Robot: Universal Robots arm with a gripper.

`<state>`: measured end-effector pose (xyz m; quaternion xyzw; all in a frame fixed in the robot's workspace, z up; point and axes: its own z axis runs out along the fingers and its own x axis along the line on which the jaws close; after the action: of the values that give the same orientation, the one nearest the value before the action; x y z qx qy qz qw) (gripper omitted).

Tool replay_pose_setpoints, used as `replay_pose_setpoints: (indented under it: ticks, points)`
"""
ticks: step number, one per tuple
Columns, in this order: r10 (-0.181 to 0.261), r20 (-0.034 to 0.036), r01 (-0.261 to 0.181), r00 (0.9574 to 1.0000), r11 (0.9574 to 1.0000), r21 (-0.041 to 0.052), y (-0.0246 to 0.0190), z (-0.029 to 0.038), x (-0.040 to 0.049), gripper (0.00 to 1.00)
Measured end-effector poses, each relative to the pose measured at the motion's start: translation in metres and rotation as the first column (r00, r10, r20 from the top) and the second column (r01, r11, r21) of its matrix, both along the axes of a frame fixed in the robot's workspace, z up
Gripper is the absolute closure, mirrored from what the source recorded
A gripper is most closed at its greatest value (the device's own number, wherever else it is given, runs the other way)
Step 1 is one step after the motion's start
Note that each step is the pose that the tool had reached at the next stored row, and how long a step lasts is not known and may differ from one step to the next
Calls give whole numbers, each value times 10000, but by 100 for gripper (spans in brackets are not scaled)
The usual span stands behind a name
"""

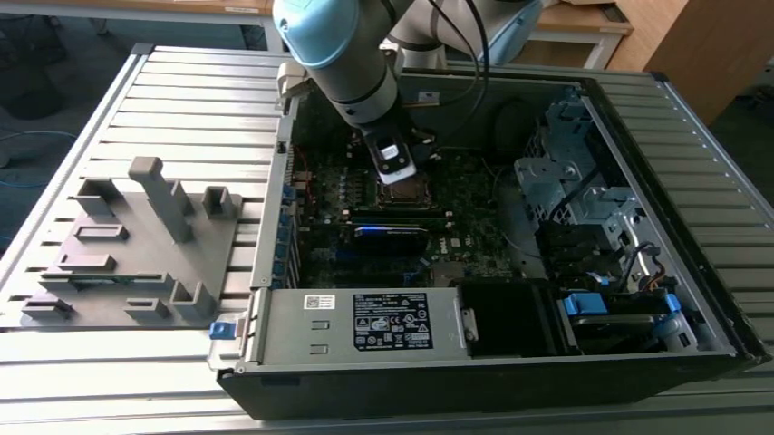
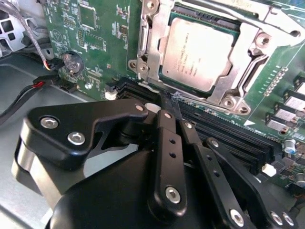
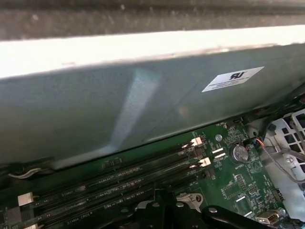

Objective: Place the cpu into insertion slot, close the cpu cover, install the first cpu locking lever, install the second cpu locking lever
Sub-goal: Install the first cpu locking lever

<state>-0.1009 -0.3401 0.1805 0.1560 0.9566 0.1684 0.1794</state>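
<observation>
Black tool (image 2: 167,101), jaws together, tip just beside the silver cpu cover (image 2: 224,93) over the cpu (image 2: 198,55).

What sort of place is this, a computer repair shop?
More likely a robotics lab or test bench: a robot arm reaches into an open computer case on a slatted metal table.

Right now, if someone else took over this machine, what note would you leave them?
Tool: shut, tips at the socket's edge; it grips nothing.
Flat silver-grey square cpu: seated in the silver-edged insertion slot on the green motherboard.
Silver frame cpu cover: down around the chip.
Left: the thin metal locking levers; I cannot tell whether either is latched.
</observation>
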Motion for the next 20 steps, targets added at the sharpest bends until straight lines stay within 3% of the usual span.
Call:
replay_pose_setpoints:
  ticks: [16, 18, 20]
  points:
    - [-11, 10, 11, 10000, 10000, 1, -30, -27, 3, 90]
    - [-10, 6, 10, 10000, 10000, 74, -33, -26, 2, 90]
    - [-12, 5, 12, 10000, 9996, 279, -35, -25, 1, 90]
